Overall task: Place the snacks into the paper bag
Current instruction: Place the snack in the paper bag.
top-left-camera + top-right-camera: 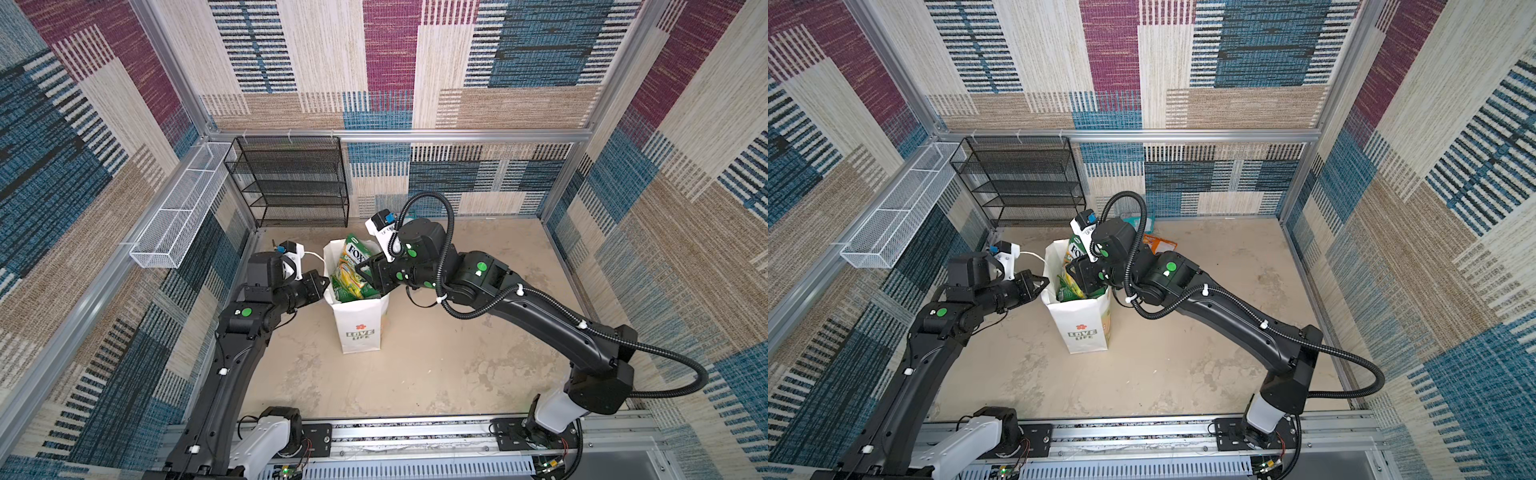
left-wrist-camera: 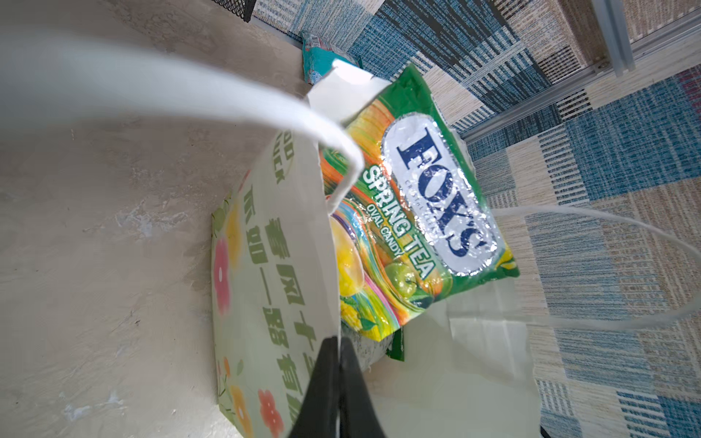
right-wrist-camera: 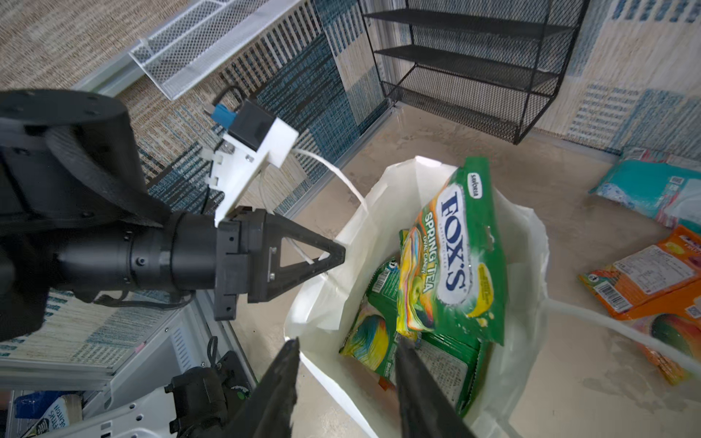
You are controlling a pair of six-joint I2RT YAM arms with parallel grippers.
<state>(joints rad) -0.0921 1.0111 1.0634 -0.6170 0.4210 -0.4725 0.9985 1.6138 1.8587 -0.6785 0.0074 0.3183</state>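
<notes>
Right wrist: right jaws are gaping empty over the Spring Tea packet (image 3: 459, 258). Left jaws are pinching the paper bag (image 3: 527, 246) rim; best withdrawing straight up.

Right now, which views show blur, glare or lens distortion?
Left wrist view: the white cord handle sits close to the lens, out of focus; glare breaks up the logo on the Fox's Spring Tea packet. Right wrist view: the right claw is soft-edged. Both top views: wide-angle perspective splays the carpeted walls outward.
</notes>
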